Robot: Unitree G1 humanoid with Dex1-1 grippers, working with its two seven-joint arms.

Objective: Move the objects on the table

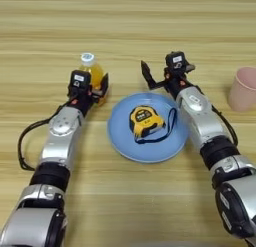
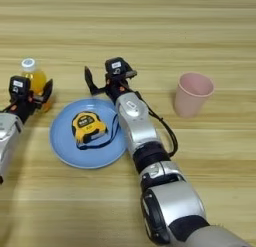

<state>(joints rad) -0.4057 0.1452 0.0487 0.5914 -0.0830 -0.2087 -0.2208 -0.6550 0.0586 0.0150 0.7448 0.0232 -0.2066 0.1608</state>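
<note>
You have closed left gripper [image 1: 95, 86] fingers around small white-capped orange-drink bottle [image 1: 91, 66]; jaws clamping its sides. Be letting go, keeping it upright. Right gripper [image 1: 159, 73] hanging open, empty, above round light-blue plate [image 1: 120, 136].

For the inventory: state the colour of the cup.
Pink; the cup shows best whole in the right eye view.

The wooden table [image 1: 150, 21] is seen from above by both eyes of the head camera, looking down and forward along the arms. Shared by both views are the right gripper [image 2: 107, 78], the plate [image 1: 120, 141] beside it and the left gripper [image 1: 92, 88]. The pink cup [image 2: 192, 94], right of the right gripper, is shown whole only in the right eye view.
</note>
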